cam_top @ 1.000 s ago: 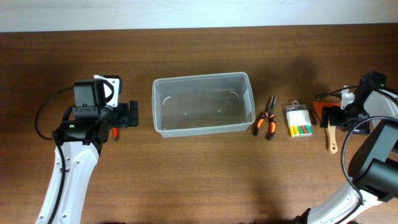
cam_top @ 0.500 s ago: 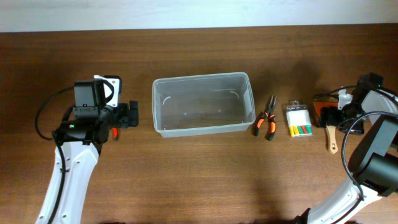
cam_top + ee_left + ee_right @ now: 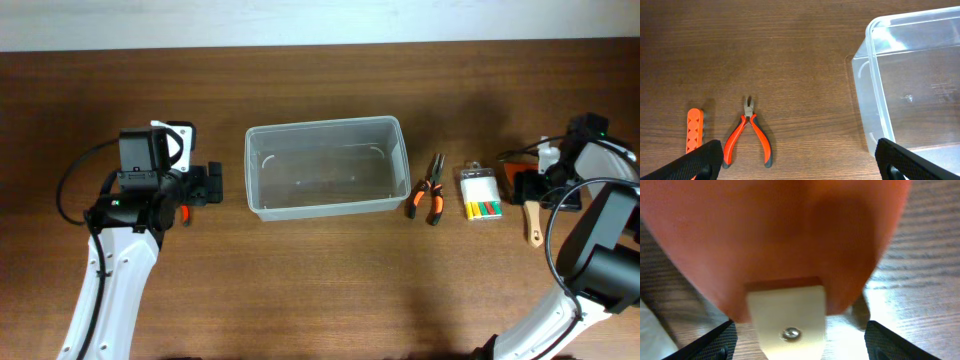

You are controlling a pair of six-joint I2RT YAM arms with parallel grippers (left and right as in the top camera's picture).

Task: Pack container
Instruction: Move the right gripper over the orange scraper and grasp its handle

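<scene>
container (image 3: 325,124): clear empty tub, set mid-desk toward the far edge, long axis laid left to right.
left gripper (image 3: 800,160): fingers spread wide, nothing held; the container is found just to its right, this arm being nearer.
right gripper (image 3: 800,345): spread wide over an orange tool (image 3: 780,240) near the right edge.

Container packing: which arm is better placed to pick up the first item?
Probably right: the right tool, open, straddles the orange object close up. The left tool hovers open, higher above the pliers; the container is empty.
</scene>
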